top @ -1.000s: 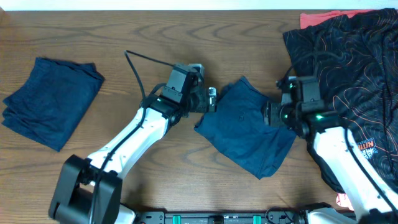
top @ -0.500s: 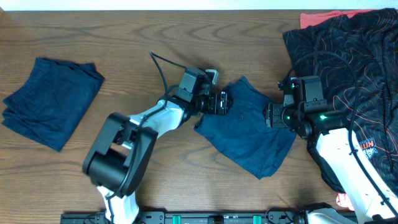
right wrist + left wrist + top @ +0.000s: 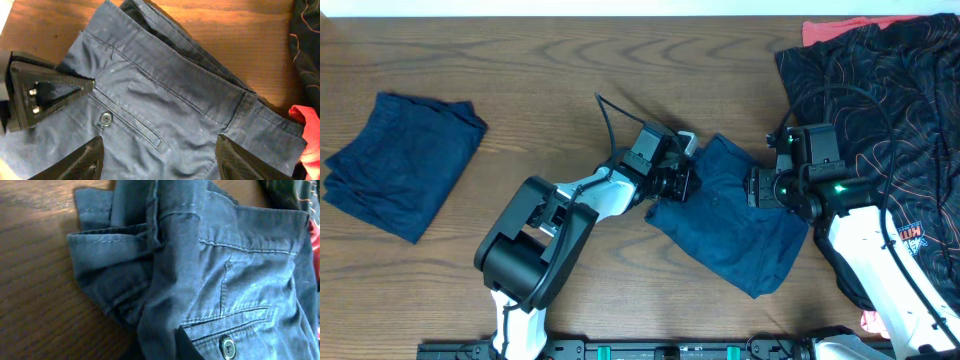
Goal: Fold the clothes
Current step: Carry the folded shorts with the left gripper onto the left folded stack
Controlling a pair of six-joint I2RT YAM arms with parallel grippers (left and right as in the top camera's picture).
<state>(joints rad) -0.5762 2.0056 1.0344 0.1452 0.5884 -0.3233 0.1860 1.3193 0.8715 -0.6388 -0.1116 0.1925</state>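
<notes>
Black patterned cloth (image 3: 890, 80) (red fabric (image 3: 825, 32) at its edge) lies on the table (image 3: 570, 60).

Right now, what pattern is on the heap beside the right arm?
Black heap with thin orange wavy lines; overhead view shows best.

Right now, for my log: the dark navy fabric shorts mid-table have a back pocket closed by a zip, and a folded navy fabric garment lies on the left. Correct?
No zip: the dark navy fabric shorts have a back pocket closed by a round button, per the right wrist view. The folded navy fabric garment does lie on the left.
</notes>
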